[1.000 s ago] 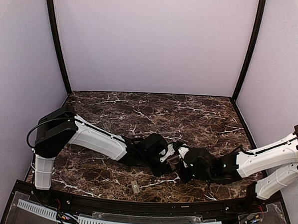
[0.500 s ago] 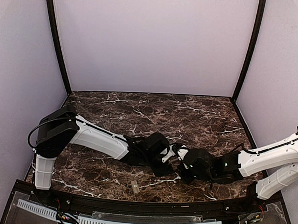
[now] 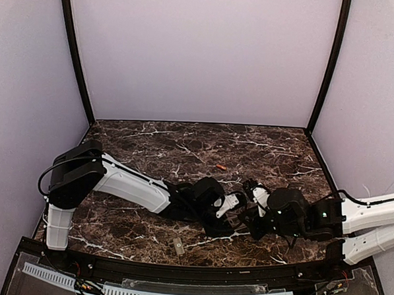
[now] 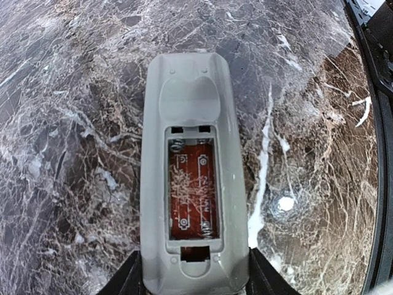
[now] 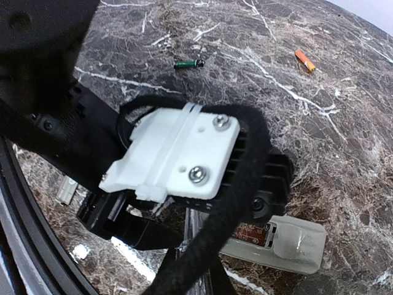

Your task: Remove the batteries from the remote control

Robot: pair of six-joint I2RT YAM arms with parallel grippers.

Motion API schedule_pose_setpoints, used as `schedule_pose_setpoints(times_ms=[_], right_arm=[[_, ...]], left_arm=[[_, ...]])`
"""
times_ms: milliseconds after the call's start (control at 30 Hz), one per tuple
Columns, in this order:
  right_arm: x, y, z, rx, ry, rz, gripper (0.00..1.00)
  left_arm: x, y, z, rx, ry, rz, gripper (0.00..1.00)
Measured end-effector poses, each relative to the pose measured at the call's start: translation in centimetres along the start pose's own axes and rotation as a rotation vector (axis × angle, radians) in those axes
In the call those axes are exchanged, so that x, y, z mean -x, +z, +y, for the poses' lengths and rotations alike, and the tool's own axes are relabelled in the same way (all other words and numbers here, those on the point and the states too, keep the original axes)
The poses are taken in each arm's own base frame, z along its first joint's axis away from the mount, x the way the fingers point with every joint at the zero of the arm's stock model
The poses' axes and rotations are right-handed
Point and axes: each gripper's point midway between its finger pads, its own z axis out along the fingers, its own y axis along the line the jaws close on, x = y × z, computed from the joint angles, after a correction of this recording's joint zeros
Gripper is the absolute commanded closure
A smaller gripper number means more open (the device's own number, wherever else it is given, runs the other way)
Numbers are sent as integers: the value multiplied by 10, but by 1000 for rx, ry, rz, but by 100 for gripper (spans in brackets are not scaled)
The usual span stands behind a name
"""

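My left gripper (image 4: 195,278) is shut on the near end of the remote control (image 4: 193,184), which it holds grey back up. The battery bay (image 4: 191,187) is uncovered and shows only a red-brown board and springs. In the right wrist view the remote control (image 5: 293,244) pokes out under the left wrist. Two batteries lie loose on the marble: an orange one (image 5: 304,60) and a dark one (image 5: 188,63). The orange battery (image 3: 220,167) lies behind both arms. My right gripper (image 5: 196,261) is shut and empty, just right of the left gripper, partly behind a black cable.
A small flat grey cover piece (image 3: 178,246) lies near the table's front edge, left of centre. The left wrist's white camera mount (image 5: 178,153) and its looped black cable (image 5: 245,184) fill the space right in front of my right gripper. Lilac walls enclose the marble table (image 3: 184,143).
The right arm has drawn back to the right, away from the left gripper. The orange battery now shows on the marble behind the arms. The left gripper still holds the remote.
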Motion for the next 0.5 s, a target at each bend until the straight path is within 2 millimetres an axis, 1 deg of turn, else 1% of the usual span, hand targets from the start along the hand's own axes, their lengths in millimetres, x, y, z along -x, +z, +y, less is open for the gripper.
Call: schedule_pose_setpoints(times_ms=[67,133,367,500], right_arm=[[9,-6,0,18,29,-30,100],[14,-9,-3,19,48,-46,100],[13,-13,-9,7,64,-41,100],[16,-19,-10,12,70,-54,100]], left_arm=[[0,0,-1,-5,0,-2,100],[0,0,-1,-6,0,-5,100],[-1,-1,-1,-7,0,-7,100],[-5,-6,-2,-7,-3,3,100]])
